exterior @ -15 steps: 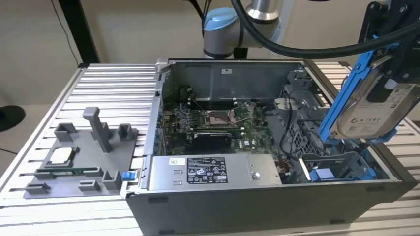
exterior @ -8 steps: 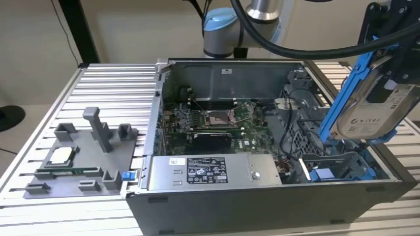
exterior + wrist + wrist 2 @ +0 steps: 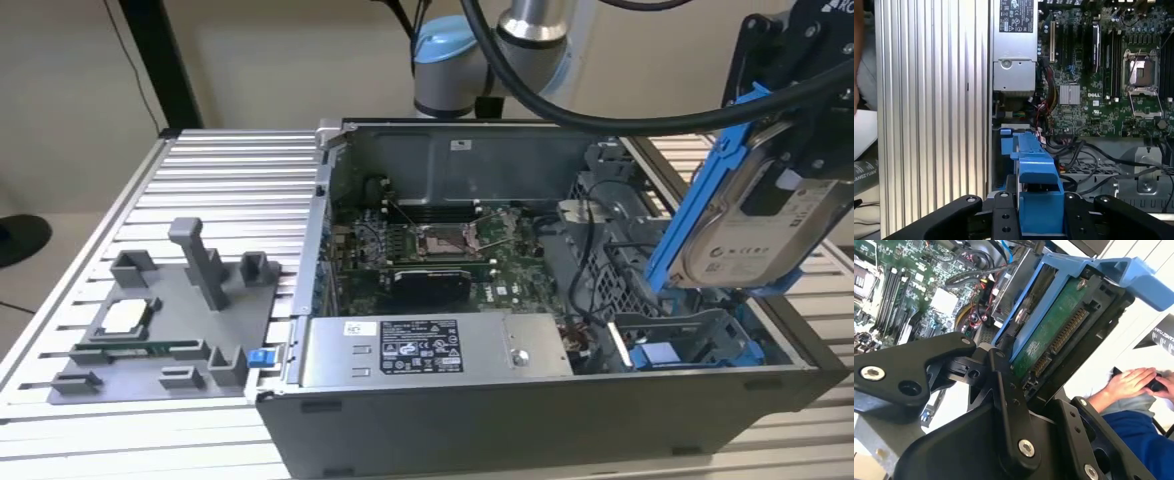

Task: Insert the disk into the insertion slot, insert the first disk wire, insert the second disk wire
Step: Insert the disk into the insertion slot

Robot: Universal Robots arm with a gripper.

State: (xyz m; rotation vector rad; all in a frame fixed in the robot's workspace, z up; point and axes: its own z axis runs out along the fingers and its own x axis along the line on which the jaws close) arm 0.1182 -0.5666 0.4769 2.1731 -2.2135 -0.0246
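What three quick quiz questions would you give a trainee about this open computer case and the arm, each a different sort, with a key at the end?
1. True or false: the disk is already seated in the insertion slot.
2. Multiple choice: what is the gripper shut on? A) the disk in its blue carrier, B) the power-supply box, C) a loose cable.
3. Fill in the gap: in the exterior view, the disk hangs tilted above the computer case at that view's ____ (left or right).

Key: 1 false; 2 A; 3 right.
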